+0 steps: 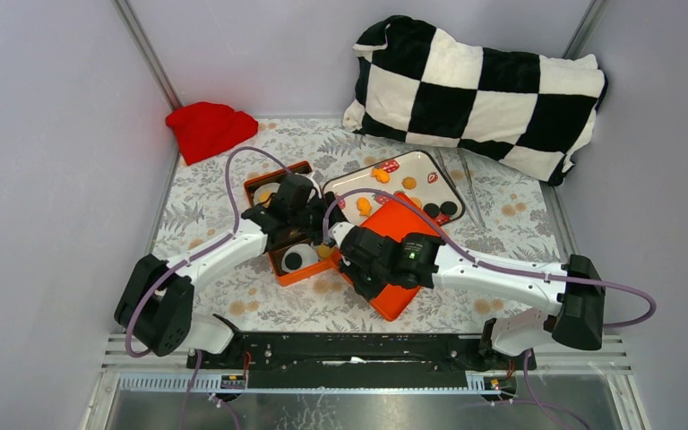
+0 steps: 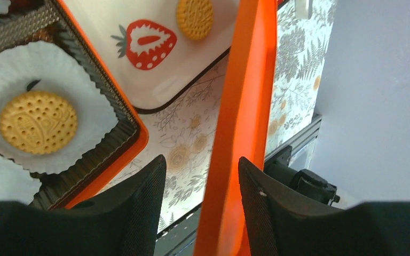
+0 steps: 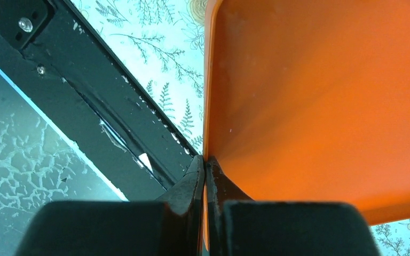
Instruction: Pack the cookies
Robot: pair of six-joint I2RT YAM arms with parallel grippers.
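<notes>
An orange box (image 1: 297, 276) with white paper liners stands left of centre. In the left wrist view one liner holds an orange-yellow cookie (image 2: 38, 122). A black cookie (image 1: 293, 262) lies in a near cup. The strawberry-print tray (image 1: 419, 161) behind holds loose orange cookies (image 1: 409, 183) and black ones (image 1: 448, 208); one orange cookie on it shows in the left wrist view (image 2: 194, 17). My right gripper (image 3: 205, 160) is shut on the edge of the orange lid (image 3: 320, 96), held tilted beside the box (image 1: 401, 296). My left gripper (image 2: 202, 160) is open, and the lid's edge (image 2: 243, 106) passes between its fingers.
A red cloth (image 1: 208, 128) lies at the back left and a black-and-white checkered pillow (image 1: 479, 85) at the back right. Metal tongs (image 1: 468, 184) lie right of the tray. A black rail (image 1: 349, 345) runs along the table's near edge.
</notes>
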